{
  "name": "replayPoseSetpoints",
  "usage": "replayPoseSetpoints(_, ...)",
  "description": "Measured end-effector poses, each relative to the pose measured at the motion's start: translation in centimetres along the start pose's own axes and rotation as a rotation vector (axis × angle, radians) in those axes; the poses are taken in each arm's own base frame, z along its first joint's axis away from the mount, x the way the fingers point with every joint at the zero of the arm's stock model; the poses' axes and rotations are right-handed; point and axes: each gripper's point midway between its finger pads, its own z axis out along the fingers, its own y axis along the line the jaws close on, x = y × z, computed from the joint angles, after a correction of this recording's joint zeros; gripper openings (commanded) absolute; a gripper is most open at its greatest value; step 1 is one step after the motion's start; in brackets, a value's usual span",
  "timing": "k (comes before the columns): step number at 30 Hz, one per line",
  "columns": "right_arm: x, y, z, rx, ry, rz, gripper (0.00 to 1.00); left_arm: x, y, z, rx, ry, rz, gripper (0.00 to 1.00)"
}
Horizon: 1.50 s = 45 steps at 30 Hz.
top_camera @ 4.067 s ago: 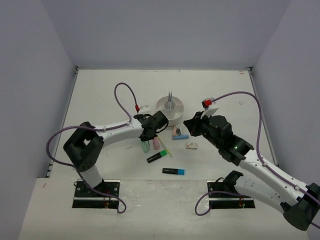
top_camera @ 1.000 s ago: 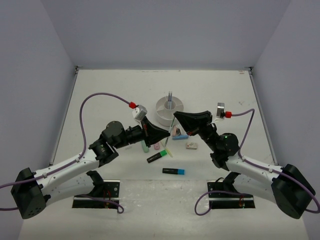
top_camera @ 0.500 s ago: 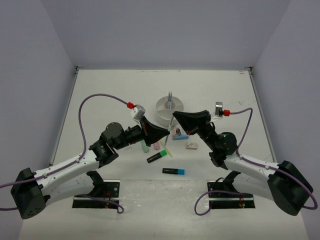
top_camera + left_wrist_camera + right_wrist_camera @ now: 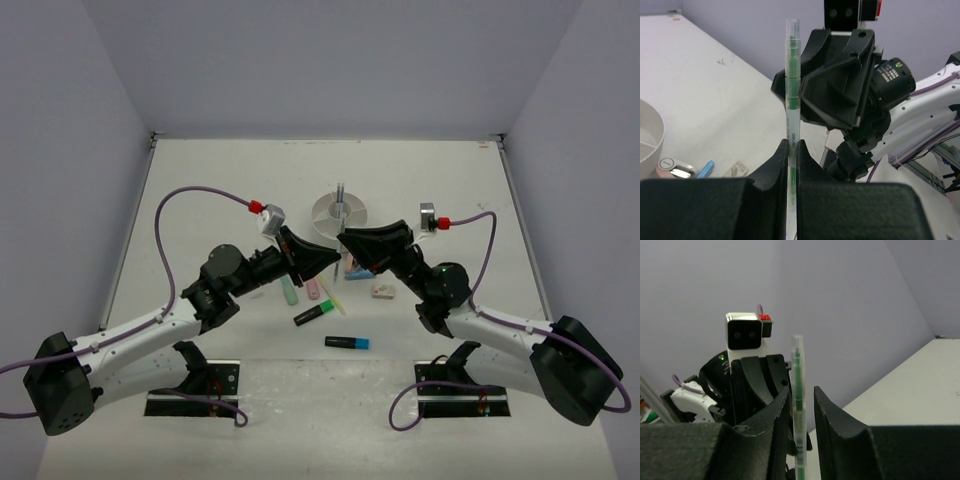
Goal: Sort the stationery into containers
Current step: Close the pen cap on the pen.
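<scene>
Green ink is showing through the clear barrel of a thin pen (image 4: 792,100), which is standing upright in the air between the two arms. The left gripper (image 4: 792,152) is clamping the pen's lower part. Its fingers (image 4: 771,170) are pressing together on the barrel, with no gap showing in the left wrist view.

The right gripper (image 4: 801,392) is facing it from the other side, and its jaws are standing apart around the same pen. In the right wrist view the barrel is sitting close against one finger (image 4: 771,415), while a clear gap is showing between it and the other.

From above, the two grippers are meeting tip to tip over the table (image 4: 220,190). They are hanging just in front of the round white organiser (image 4: 322,207) and partly hiding its near side. Two more pens are standing side by side in the organiser's middle cup.

On the table below the grippers, a mint marker (image 4: 290,292) and a pink marker (image 4: 313,289) are lying side by side. A green highlighter (image 4: 314,315) is lying just in front of them, and a blue highlighter (image 4: 347,342) is lying nearer the arm bases. A pale eraser (image 4: 382,291) is sitting to the right, apart from the rest.
</scene>
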Motion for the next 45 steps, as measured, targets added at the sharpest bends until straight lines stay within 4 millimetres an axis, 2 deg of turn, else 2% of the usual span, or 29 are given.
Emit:
replayPoseSetpoints(2,0.3,0.2,-0.1,-0.009,0.018,-0.001,0.28,-0.4,-0.3,0.1,0.013,-0.018,0.007,0.00)
replayPoseSetpoints(4,0.4,0.4,-0.2,-0.014,0.028,-0.004,0.23,-0.7,-0.5,0.2,0.024,-0.027,0.011,0.00)
replayPoseSetpoints(6,0.4,0.7,-0.3,-0.024,0.034,-0.011,0.13,-0.7,-0.6,0.3,0.031,-0.030,0.013,0.00)
replayPoseSetpoints(7,0.4,0.8,-0.3,-0.028,0.036,-0.014,0.03,-0.7,-0.6,0.3,0.034,-0.032,0.014,0.00)
replayPoseSetpoints(9,0.4,0.9,-0.3,-0.031,0.039,-0.020,0.00,-0.7,-0.6,0.4,0.039,-0.030,0.014,0.00)
replayPoseSetpoints(10,0.4,0.9,-0.4,-0.031,0.040,-0.023,0.00,-0.6,-0.6,0.4,0.039,-0.029,0.014,0.06)
replayPoseSetpoints(11,0.4,0.8,-0.4,-0.030,0.042,-0.025,0.00,-0.6,-0.6,0.4,0.038,-0.028,0.014,0.23)
replayPoseSetpoints(14,0.5,0.8,-0.4,-0.031,0.048,-0.028,0.00,-0.4,-0.4,0.7,0.032,-0.018,0.015,0.37)
replayPoseSetpoints(15,0.6,0.9,-0.4,-0.036,0.052,-0.028,0.00,-0.3,-0.3,0.8,0.030,-0.012,0.018,0.38)
replayPoseSetpoints(16,0.7,1.0,-0.4,-0.039,0.056,-0.028,0.00,-0.2,-0.2,1.0,0.029,-0.006,0.019,0.38)
replayPoseSetpoints(17,0.7,1.0,-0.4,-0.042,0.058,-0.027,0.00,0.0,-0.1,1.2,0.030,0.002,0.017,0.33)
replayPoseSetpoints(18,0.8,1.1,-0.5,-0.043,0.059,-0.027,0.00,0.2,0.0,1.4,0.030,0.010,0.015,0.26)
replayPoseSetpoints(19,0.8,1.1,-0.5,-0.044,0.060,-0.028,0.00,0.4,0.1,1.5,0.031,0.019,0.013,0.11)
replayPoseSetpoints(20,0.8,1.0,-0.5,-0.043,0.061,-0.030,0.00,0.6,0.1,1.6,0.035,0.027,0.009,0.10)
replayPoseSetpoints(21,0.9,0.8,-0.5,-0.035,0.064,-0.033,0.00,0.8,0.0,1.7,0.042,0.033,0.007,0.00)
replayPoseSetpoints(23,0.8,0.6,-0.5,-0.030,0.065,-0.035,0.00,0.8,-0.2,1.9,0.054,0.038,0.008,0.00)
replayPoseSetpoints(24,0.8,0.6,-0.5,-0.030,0.064,-0.036,0.08,0.8,-0.2,1.9,0.057,0.039,0.008,0.00)
replayPoseSetpoints(25,0.8,0.7,-0.5,-0.031,0.063,-0.039,0.23,0.8,-0.3,1.9,0.059,0.040,0.009,0.00)
replayPoseSetpoints(26,0.8,0.7,-0.5,-0.033,0.063,-0.043,0.30,0.8,-0.3,1.9,0.061,0.041,0.009,0.00)
replayPoseSetpoints(33,-0.3,1.7,-0.7,-0.031,0.064,-0.095,0.44,1.3,-0.5,1.5,0.076,0.069,0.035,0.00)
replayPoseSetpoints(40,-2.3,2.9,1.0,0.019,0.117,-0.186,0.48,2.0,-0.6,1.0,0.085,0.104,0.063,0.00)
replayPoseSetpoints(45,-2.1,2.0,1.2,0.076,0.171,-0.215,0.40,2.5,-0.7,0.9,0.104,0.130,0.075,0.00)
